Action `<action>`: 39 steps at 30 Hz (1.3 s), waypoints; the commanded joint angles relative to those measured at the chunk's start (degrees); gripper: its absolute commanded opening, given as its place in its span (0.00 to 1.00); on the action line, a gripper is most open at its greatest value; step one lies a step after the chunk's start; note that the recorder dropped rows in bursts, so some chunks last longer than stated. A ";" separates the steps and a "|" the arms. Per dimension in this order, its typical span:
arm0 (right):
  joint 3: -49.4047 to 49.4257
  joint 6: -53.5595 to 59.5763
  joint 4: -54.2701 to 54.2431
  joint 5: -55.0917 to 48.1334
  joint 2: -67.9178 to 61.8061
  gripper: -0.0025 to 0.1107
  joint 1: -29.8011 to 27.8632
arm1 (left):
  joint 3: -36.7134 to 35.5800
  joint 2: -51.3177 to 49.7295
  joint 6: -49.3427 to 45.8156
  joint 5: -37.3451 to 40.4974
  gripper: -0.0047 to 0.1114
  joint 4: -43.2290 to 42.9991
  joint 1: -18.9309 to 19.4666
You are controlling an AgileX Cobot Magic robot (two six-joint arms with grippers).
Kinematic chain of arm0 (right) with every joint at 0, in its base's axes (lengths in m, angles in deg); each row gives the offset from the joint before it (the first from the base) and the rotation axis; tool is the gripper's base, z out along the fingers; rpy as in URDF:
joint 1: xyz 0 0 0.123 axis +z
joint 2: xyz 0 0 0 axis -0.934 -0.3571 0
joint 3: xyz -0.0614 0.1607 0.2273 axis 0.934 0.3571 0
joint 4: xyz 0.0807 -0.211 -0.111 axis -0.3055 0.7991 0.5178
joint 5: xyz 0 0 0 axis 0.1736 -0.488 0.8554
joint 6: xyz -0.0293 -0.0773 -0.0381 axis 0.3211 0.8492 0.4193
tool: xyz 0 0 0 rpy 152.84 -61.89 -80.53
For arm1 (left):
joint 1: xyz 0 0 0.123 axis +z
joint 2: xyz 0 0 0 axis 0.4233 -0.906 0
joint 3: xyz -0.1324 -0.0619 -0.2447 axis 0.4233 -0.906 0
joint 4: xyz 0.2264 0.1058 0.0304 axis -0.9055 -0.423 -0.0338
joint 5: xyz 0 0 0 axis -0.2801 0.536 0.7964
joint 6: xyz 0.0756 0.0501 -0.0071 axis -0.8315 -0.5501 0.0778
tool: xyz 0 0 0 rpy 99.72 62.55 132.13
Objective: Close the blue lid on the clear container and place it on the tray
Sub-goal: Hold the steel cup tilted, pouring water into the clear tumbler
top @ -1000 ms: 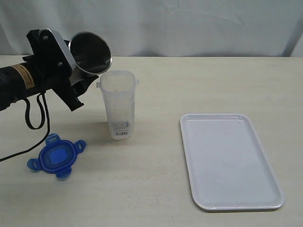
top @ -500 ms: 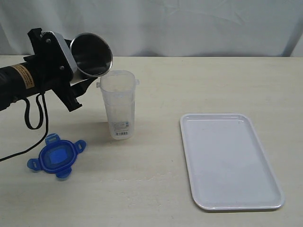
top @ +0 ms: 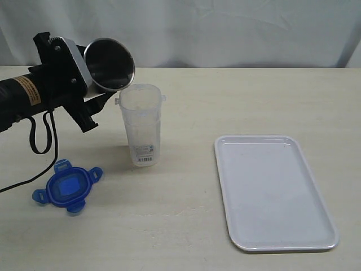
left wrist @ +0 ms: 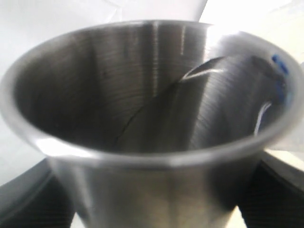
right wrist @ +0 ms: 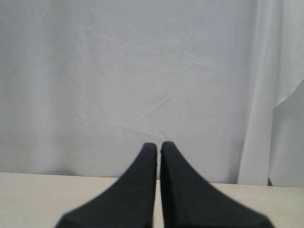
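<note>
Steel cup [top: 110,64] tipped above clear container [top: 141,125], pinched by left fingers [left wrist: 278,190]; right fingers [right wrist: 137,190] closed.

The right gripper [right wrist: 158,146] is holding its black fingers [right wrist: 135,190] pressed together, facing a wrinkled white curtain [right wrist: 142,71] behind the pale bench [right wrist: 28,199].

L arm [top: 11,104] blk w/ tan label [top: 31,92], looped blk cable [top: 44,141]; R hand [right wrist: 158,147] blk, tapered fingers [right wrist: 137,190].
</note>
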 commanded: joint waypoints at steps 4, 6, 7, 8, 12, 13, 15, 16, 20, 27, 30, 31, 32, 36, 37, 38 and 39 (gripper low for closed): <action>0.13 -0.11 -0.12 0.19 0.23 0.06 -0.16 | 0.31 0.99 -0.95 -4.13 0.04 1.45 -0.23; 0.13 -0.11 -0.12 0.19 0.23 0.06 -0.16 | 0.31 0.99 -1.43 -4.13 0.04 1.45 -0.23; 0.13 -0.11 -0.12 0.19 0.23 0.06 -0.16 | 0.31 0.99 -2.04 -4.13 0.04 1.45 -0.23; 0.13 -0.11 -0.12 0.19 0.23 0.06 -0.16 | 0.31 0.99 -2.16 -4.13 0.04 1.45 -0.23; 0.13 -0.36 -0.12 0.19 0.23 0.06 -0.16 | 0.31 0.99 -2.16 -4.13 0.04 1.56 -0.23; 0.13 -0.36 -0.12 0.19 0.23 0.06 -0.16 | 0.31 0.99 -2.16 -4.13 0.04 1.70 -0.23; 0.13 -0.36 -0.12 0.19 0.23 0.06 -0.16 | 0.31 0.99 -2.16 -4.58 0.04 1.70 -0.23; 0.13 -0.36 -0.12 0.19 0.23 0.06 -0.16 | 0.31 0.99 -2.16 -4.58 0.04 1.70 -0.23; 0.13 -0.36 -0.12 0.19 0.23 0.06 -0.16 | 0.31 0.99 -2.27 -4.69 0.04 1.70 -0.23; 0.13 -0.36 -0.12 0.19 0.23 0.06 -0.16 | 0.31 0.99 -4.13 -4.69 0.04 1.70 -0.23; 0.13 -0.36 -0.12 0.19 0.23 0.06 -0.16 | 0.31 0.99 -4.14 -4.81 0.04 1.70 -0.23; 0.13 -0.36 -0.12 0.19 0.23 0.06 -0.16 | 0.31 0.99 -4.14 -4.81 0.04 1.70 -0.23; 0.13 -0.36 -0.12 0.19 0.23 0.06 -0.16 | 0.31 0.99 -4.14 -4.81 0.04 1.70 -0.23; 0.13 -0.36 -0.12 0.19 0.23 0.06 -0.16 | 0.31 0.99 -4.75 -4.81 0.04 1.70 -0.23; 0.13 -0.36 -0.12 0.19 0.23 0.06 -0.16 | 0.31 0.99 -5.04 -4.81 0.04 1.70 -0.23; 0.13 -0.36 -0.12 0.19 0.23 0.06 -0.16 | 0.31 0.99 -5.04 -4.81 0.04 1.70 -0.23; 0.13 -0.36 -0.12 0.19 0.23 0.06 -0.16 | 0.31 0.99 -5.18 -4.81 0.04 1.70 -0.23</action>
